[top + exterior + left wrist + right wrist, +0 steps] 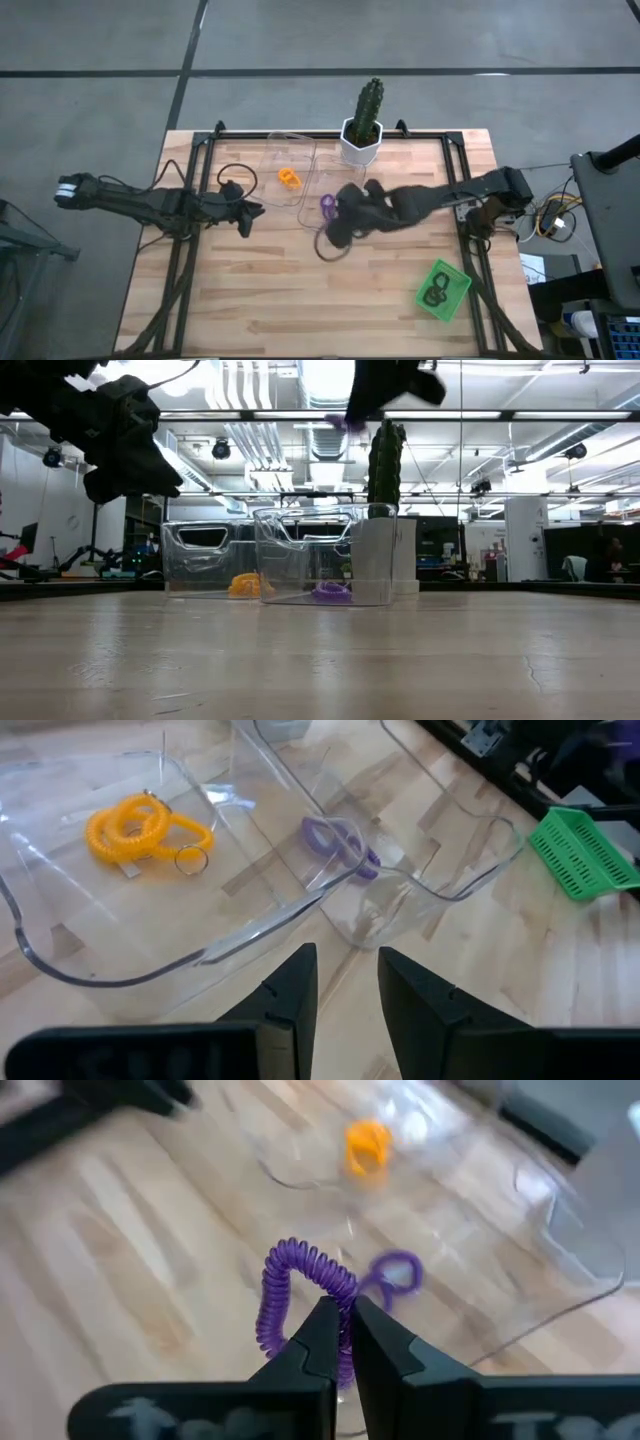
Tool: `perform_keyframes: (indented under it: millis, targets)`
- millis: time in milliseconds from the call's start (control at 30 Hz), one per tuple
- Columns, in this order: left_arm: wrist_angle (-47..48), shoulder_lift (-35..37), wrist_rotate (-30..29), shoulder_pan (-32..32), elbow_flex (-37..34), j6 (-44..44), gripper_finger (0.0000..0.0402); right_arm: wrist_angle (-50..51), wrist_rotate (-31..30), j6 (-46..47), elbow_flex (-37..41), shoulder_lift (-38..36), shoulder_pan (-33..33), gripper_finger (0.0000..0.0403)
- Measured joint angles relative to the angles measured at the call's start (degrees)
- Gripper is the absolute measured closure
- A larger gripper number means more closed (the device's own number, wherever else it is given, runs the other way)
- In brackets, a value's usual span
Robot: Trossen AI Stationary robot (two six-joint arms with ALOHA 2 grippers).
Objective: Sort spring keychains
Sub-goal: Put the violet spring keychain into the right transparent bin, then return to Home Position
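Wooden table [300,300], seen from above, with two clear bins set side by side at the far edge beside a potted cactus [364,122]. Left bin [290,160] held two orange keychains [289,178]; right bin [318,208] held one purple keychain [329,203]. Green basket [443,290] at the near right corner, well apart from the bins, held dark keychains [434,293], number not clear.

Right gripper [340,1335] raised above the table just near of the right bin, jaws pressed together on a second purple keychain [300,1295], coil dangling clear of the wood. Left gripper [340,985] parked above the table left of the bins, jaws slightly spread and holding nothing.

Step in hand, as judged: carrying a purple coil to the bin of its colour. Next move called for: shifting farther until fully over the right bin's opening, lowering past the rim, then releasing so that the coil dropped beside the purple one and not on the shared wall between bins.
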State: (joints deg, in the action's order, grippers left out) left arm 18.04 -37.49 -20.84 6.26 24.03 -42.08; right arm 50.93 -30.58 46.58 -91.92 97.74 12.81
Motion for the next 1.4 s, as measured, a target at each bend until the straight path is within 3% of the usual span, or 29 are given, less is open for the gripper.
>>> perform_keyframes:
  millis: [200, 567, 1000, 1400]
  targets:
    - [-0.01, 2.42, -0.02, 0.00, 0.00, 1.42, 0.0300, 0.82, 11.10, -4.24, 0.02, 4.62, -7.96, 0.0390]
    - [0.02, 8.11, 0.00, 0.00, 0.02, 3.70, 0.0300, 0.13, 21.21, -9.97, -0.33, 11.67, -16.48, 0.0390]
    - [1.58, 9.76, 0.04, 0.00, 0.02, 4.07, 0.0300, -0.11, 22.15, -14.26, -4.60, 22.18, -18.61, 0.0386]
    - [1.67, 12.14, 1.45, 0.00, 0.02, 3.95, 0.0300, 3.06, 21.72, -17.35, -9.71, 26.07, -18.98, 0.0302]
